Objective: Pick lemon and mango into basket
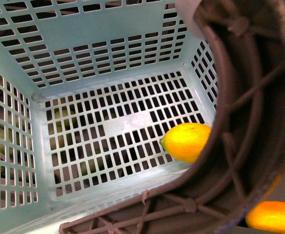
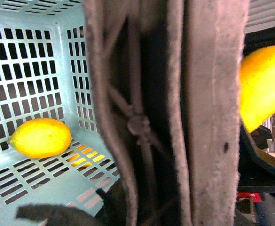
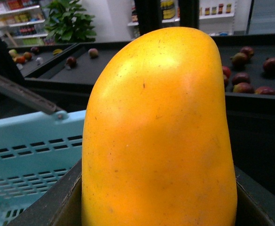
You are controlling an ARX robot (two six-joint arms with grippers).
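The light teal basket point(image 1: 103, 34) fills the front view, tilted toward the camera, with its brown handle point(image 1: 259, 122) arching close across the right side. The bright yellow lemon point(image 1: 186, 141) lies on the basket's slotted floor, also in the left wrist view point(image 2: 41, 137). My left gripper is shut on the basket's handle point(image 2: 208, 117), its fingers hidden behind it. My right gripper is shut on the orange-yellow mango point(image 3: 158, 136), which fills the right wrist view just outside the basket's rim point(image 3: 29, 127). Another mango shows at the front view's lower right point(image 1: 274, 217), and the held one in the left wrist view point(image 2: 264, 84).
Dark display trays with dark red fruits point(image 3: 250, 70) stand behind the mango. More small fruits point(image 3: 71, 60) lie on a tray at the back left, near a green plant point(image 3: 69, 21) and store shelves.
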